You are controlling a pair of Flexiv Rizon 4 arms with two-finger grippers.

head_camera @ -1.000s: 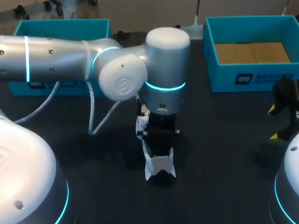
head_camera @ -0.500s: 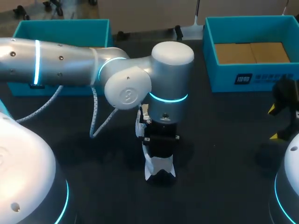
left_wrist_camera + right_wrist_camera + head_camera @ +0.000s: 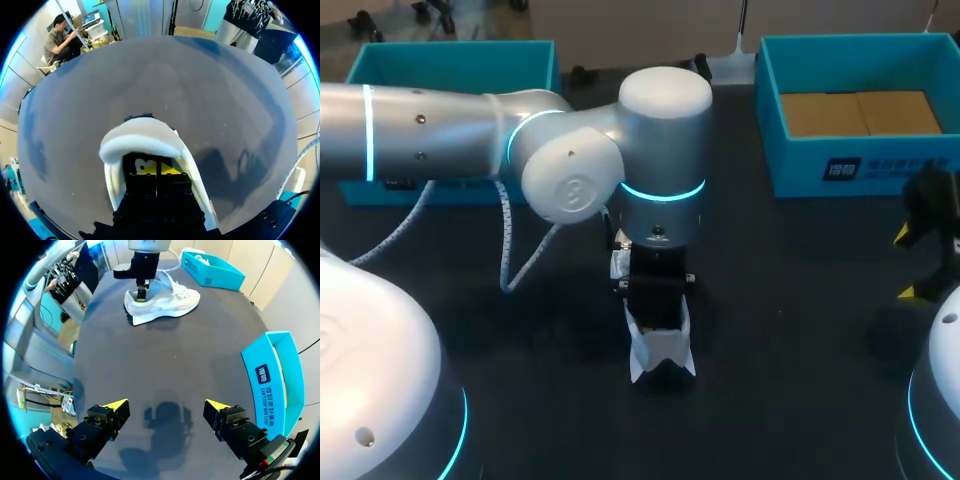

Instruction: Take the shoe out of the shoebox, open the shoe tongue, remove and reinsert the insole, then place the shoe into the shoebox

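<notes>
One shoe: a white low-top sneaker [image 3: 660, 352] with a thick padded heel collar [image 3: 142, 142], a pale sole and white laces; it stands upright on its sole.
Shoe's place: on the dark grey table [image 3: 780, 400], near the middle, outside both boxes; seen from the right wrist it lies side-on [image 3: 165, 302], well ahead of that arm.
Left gripper [image 3: 658, 318]: pointing straight down into the sneaker's opening just inside the heel collar; its black fingers are drawn together with only a thin seam between them [image 3: 157, 170], yellow tips down in the shoe [image 3: 141, 294]. Whether they pinch anything inside cannot be told.
Right gripper [image 3: 166, 407]: released, fingers spread wide, hanging over bare table at the right side [image 3: 910, 263], well apart from the sneaker.
Right container: a teal open-topped cardboard shoebox [image 3: 790, 165] at the far right [image 3: 272, 370], holding a flat brown cardboard liner [image 3: 860, 112].
Left container: a second teal open box [image 3: 450, 60] at the far left; something white shows inside it [image 3: 215, 272].
</notes>
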